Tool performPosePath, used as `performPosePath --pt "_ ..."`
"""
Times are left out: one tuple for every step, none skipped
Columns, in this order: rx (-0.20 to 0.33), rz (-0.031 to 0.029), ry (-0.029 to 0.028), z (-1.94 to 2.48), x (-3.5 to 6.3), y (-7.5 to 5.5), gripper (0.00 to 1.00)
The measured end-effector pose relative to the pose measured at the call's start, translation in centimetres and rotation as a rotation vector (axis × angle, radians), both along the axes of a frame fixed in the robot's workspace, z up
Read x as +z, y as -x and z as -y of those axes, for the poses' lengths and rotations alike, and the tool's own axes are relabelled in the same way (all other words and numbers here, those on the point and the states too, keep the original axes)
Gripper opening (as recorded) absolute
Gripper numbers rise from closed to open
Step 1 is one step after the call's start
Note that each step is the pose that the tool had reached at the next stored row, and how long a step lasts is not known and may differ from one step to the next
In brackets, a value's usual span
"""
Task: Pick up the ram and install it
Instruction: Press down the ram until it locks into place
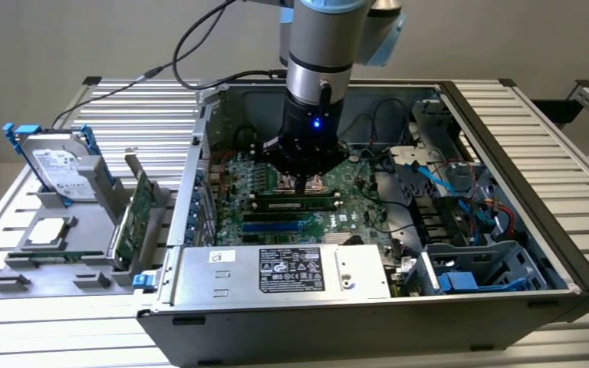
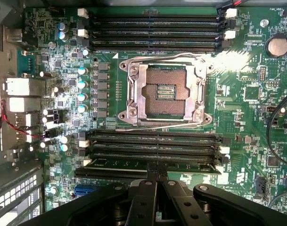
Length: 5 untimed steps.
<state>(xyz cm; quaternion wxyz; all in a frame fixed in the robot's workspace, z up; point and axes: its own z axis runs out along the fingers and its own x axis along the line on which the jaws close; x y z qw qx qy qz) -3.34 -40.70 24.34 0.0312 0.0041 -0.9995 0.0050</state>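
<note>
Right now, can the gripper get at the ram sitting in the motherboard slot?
Probably yes. The gripper, shut, is already right at the ram, a green stick lying along one of the black memory slots beside the CPU socket. The open case leaves the way from above free.

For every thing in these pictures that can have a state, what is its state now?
gripper: shut, pressing on the ram's top edge.
ram: standing in a memory slot beside the CPU socket.
CPU socket: uncovered, no processor in it.
computer case: side panel off, lying open.
hard drive: outside the case, upright in a holder.
</note>
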Motion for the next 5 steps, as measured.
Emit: performPosePath --pt "0.000 0.0000 0.0000 0.01 0.00 0.00 0.11" --pt "0.000 0.0000 -0.0003 0.00 0.00 0.00 0.11" --pt "0.000 0.0001 -0.0004 0.00 0.00 0.00 0.11" --pt "0.000 0.0000 -0.0004 0.00 0.00 0.00 0.11" --pt "0.000 0.0000 -0.0005 0.01 0.00 0.00 0.11"
